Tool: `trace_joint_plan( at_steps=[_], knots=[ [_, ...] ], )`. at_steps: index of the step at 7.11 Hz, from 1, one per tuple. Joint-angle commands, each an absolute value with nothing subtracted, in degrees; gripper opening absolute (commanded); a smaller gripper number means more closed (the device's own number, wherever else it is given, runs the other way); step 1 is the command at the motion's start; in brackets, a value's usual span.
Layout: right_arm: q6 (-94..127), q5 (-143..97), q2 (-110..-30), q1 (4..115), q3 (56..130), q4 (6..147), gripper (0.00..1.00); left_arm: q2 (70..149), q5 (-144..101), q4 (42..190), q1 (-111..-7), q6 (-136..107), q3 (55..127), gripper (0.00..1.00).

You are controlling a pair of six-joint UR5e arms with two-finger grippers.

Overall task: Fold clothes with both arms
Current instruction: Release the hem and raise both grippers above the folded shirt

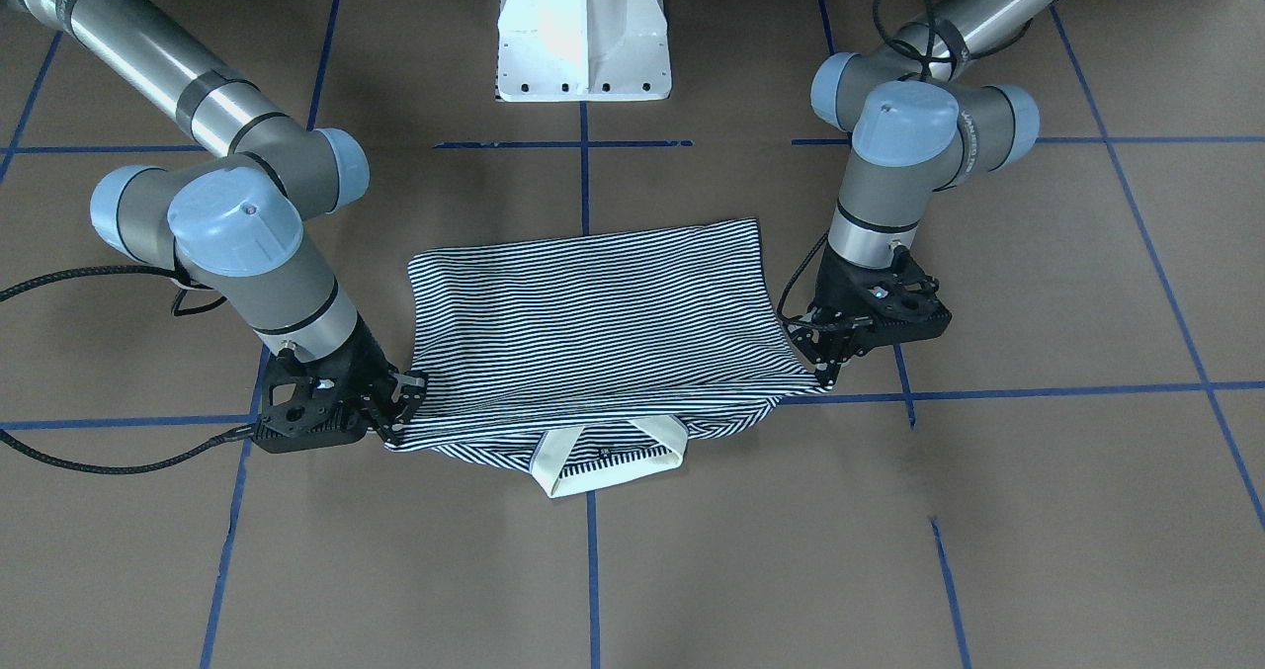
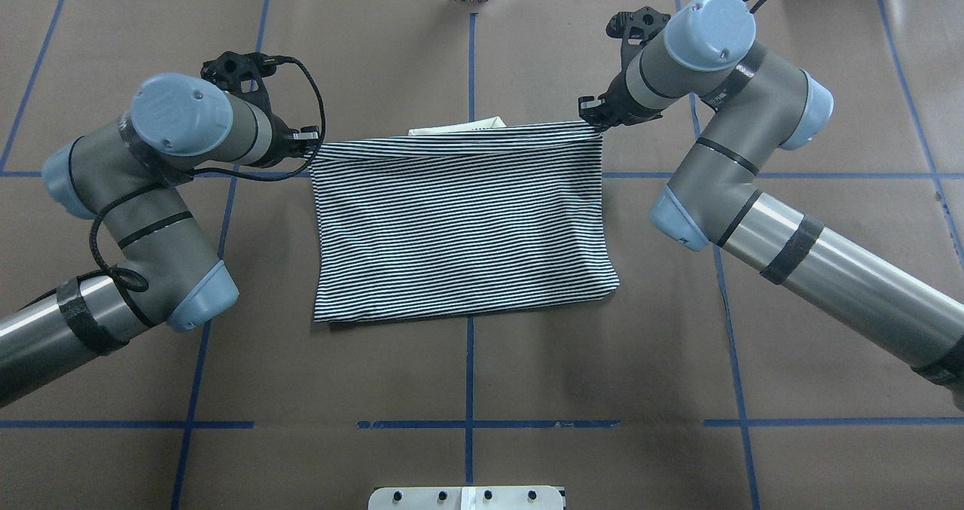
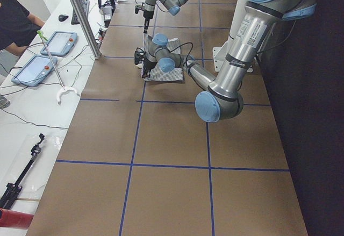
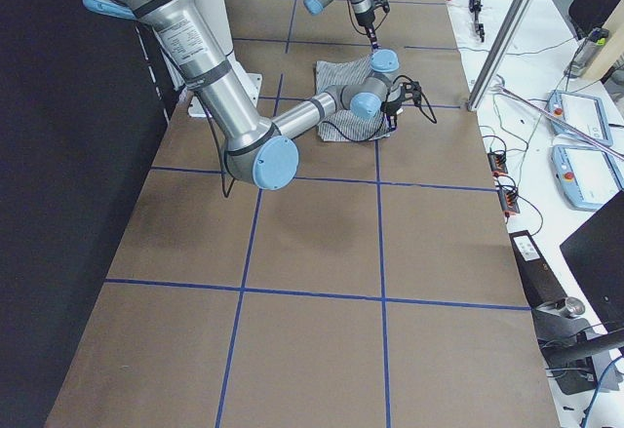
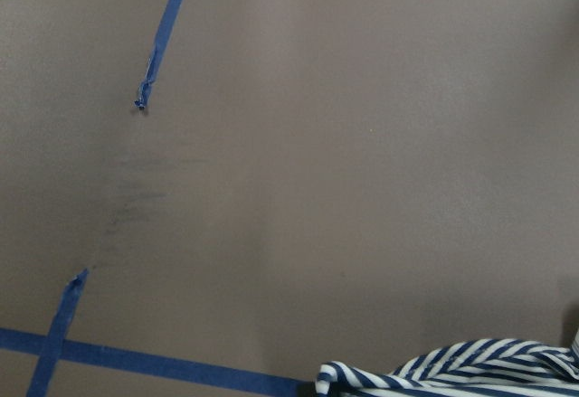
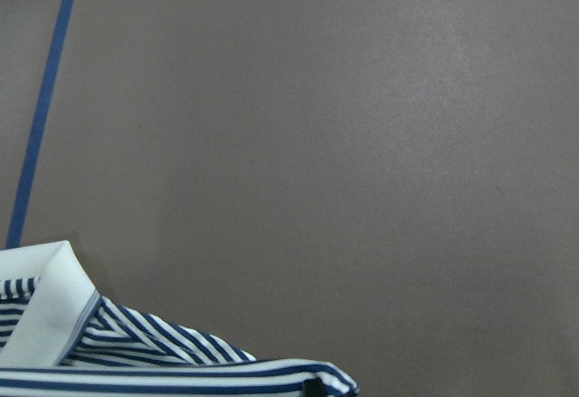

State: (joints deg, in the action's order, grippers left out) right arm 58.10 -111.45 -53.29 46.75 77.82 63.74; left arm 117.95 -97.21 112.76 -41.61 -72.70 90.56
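In the front-facing view, the polo shirt (image 1: 593,323) lies doubled over on the worktop (image 1: 988,550). Its cream collar (image 1: 608,457) pokes out past the folded edge. The right pincer (image 1: 395,420), on this view's left, is pinching one corner of the upper layer. The left pincer (image 1: 826,375), opposite, is pinching the other corner.

From overhead, that striped edge runs nearly straight between the two pincers, low over the worktop.

Both side views show the arms meeting at the shirt, too small to judge either grip.

The left wrist camera catches only a bunched striped corner at the bottom of its frame. The right wrist camera shows the collar and striped layers. No fingers appear in either.

The risk lies in the release. If one pincer lets go before the other, or cloth clings to a finger as it lifts, the upper layer would likely skew and spoil the fold. Pulling further could drag the whole shirt across the worktop.
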Motion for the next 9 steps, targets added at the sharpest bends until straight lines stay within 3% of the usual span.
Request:
trace_joint_plan(
  at_steps=[1, 3, 4, 5, 6, 7, 9],
  knots=[
    [58.18, -111.36, -52.21, 46.76, 76.73, 63.55, 0.00, 118.65, -97.21, 113.12, -41.66, -72.77, 89.38, 0.00],
    [58.36, -111.36, -51.86, 46.67, 76.73, 62.84, 0.00, 119.88, -97.29, 112.68, -41.57, -72.95, 89.73, 0.00],
    [58.36, -111.44, -51.86, 46.67, 76.73, 62.84, 0.00, 119.97, -97.64, 112.59, -41.49, -72.95, 89.91, 0.09],
    [58.36, -111.45, -51.86, 46.58, 76.73, 62.84, 0.30, 119.97, -97.82, 112.85, -41.40, -72.95, 89.83, 0.52],
    [57.92, -111.18, -51.86, 46.15, 76.64, 62.93, 0.92, 119.97, -97.74, 112.76, -41.31, -73.12, 89.82, 1.00],
    [58.27, -111.27, -52.03, 46.14, 76.64, 63.02, 1.00, 119.88, -97.82, 112.42, -41.31, -72.86, 89.91, 1.00],
    [59.75, -112.49, -52.64, 45.45, 77.86, 63.37, 1.00, 119.88, -98.95, 112.15, -41.40, -72.77, 90.70, 1.00]
  ],
)
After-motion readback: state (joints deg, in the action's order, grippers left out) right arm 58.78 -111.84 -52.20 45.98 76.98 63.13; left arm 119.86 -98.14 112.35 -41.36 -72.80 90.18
